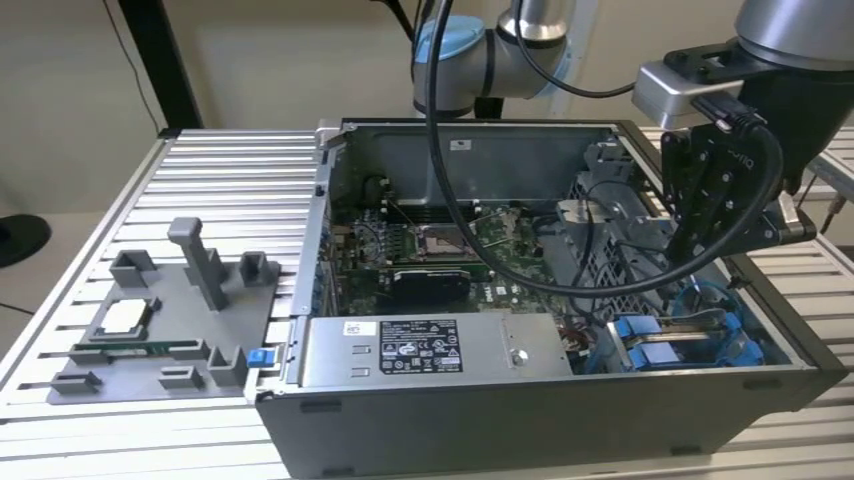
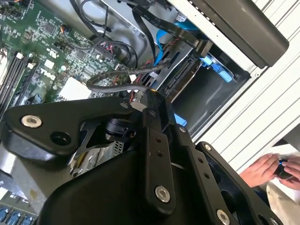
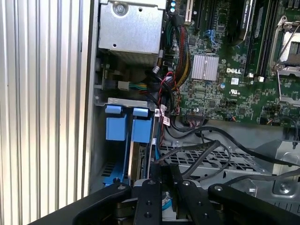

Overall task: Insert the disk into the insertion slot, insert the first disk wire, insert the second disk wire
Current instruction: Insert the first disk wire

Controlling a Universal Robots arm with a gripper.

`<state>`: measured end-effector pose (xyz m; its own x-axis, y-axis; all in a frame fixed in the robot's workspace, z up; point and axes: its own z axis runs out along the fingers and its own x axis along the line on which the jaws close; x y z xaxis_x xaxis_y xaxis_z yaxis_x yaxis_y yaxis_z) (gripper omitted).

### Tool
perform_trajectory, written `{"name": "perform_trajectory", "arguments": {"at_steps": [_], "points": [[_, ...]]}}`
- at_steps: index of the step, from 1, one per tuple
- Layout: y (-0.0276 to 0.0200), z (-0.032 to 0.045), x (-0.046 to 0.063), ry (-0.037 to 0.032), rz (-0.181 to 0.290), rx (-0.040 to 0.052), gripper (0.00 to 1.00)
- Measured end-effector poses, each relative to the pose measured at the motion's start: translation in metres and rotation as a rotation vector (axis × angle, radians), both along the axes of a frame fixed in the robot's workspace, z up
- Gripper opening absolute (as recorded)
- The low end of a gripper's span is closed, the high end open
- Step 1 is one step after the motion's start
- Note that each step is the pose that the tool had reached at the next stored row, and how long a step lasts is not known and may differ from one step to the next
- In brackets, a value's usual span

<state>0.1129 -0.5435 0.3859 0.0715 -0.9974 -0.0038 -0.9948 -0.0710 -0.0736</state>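
Slatted tabletop (image 1: 227, 190) carrying open computer case (image 1: 534, 400); claw (image 3: 161, 169) hanging above insertion slot (image 3: 116, 129), fingers together, apparently pinching disk wire (image 2: 117, 88); disk (image 3: 139, 161) standing edge-on directly beneath.

Ribbed aluminium table (image 1: 214, 170), open computer case (image 1: 534, 430) on it, grey parts holder (image 1: 134, 365) beside the case

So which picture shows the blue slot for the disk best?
The first wrist view: the insertion slot sits in the open there, its two blue latch tabs plain. The exterior view shows just its blue parts deep in the case. The second wrist view shows its end with black cables across it.
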Motion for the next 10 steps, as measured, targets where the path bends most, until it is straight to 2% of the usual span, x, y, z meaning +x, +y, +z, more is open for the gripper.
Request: {"name": "perform_trajectory", "arguments": {"at_steps": [5,10], "points": [[-0.0019,-0.0003,0.0011,0.0002,0.000,-0.0001,0.00],[-0.0068,-0.0008,0.0036,0.0024,0.000,-0.0004,0.00]]}}
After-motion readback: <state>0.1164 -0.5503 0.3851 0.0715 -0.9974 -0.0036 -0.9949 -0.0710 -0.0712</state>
